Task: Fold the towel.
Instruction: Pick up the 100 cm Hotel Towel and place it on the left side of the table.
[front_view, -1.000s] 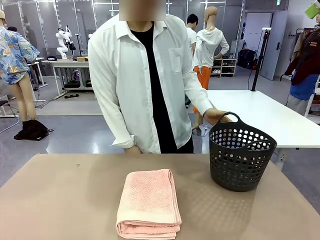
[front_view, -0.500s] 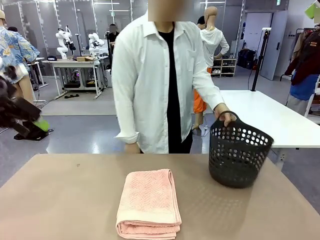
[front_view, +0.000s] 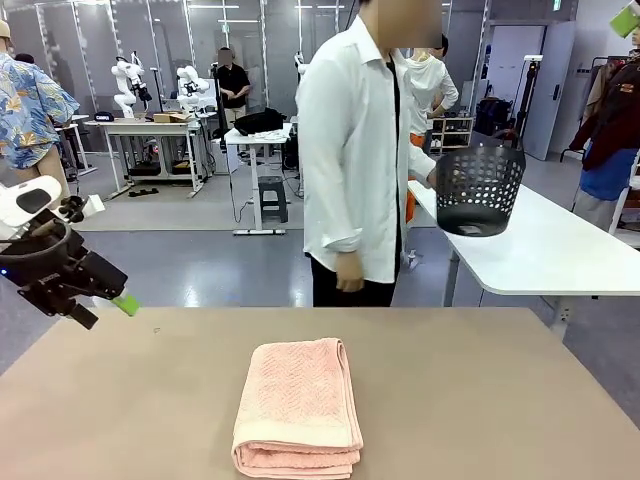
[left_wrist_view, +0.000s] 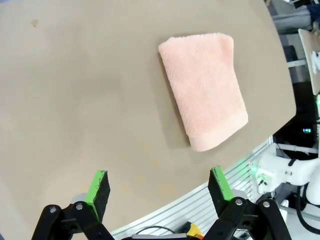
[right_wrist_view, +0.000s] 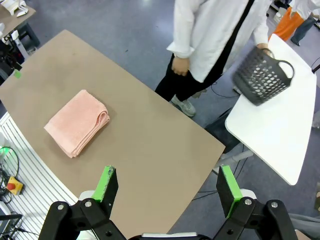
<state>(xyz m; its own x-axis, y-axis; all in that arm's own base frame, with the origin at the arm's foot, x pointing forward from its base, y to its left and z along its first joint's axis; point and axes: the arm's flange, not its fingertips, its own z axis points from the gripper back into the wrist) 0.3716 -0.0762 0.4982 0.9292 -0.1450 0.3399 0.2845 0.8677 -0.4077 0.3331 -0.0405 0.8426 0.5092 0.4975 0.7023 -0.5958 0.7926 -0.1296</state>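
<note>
A: Towel position?
B: The towel (front_view: 298, 406) lies folded on the brown table (front_view: 500, 400), near its robot-side edge, about midway across.
A: Grippers?
B: Left gripper (left_wrist_view: 159, 186) hangs above the table's left part, jaws spread, holding nothing. Right gripper (right_wrist_view: 169, 189) sits high over the table, jaws spread, empty.
A: Person?
B: Standing at the far side, carrying a dark basket (front_view: 480, 189) over the white table (front_view: 560, 250).
</note>
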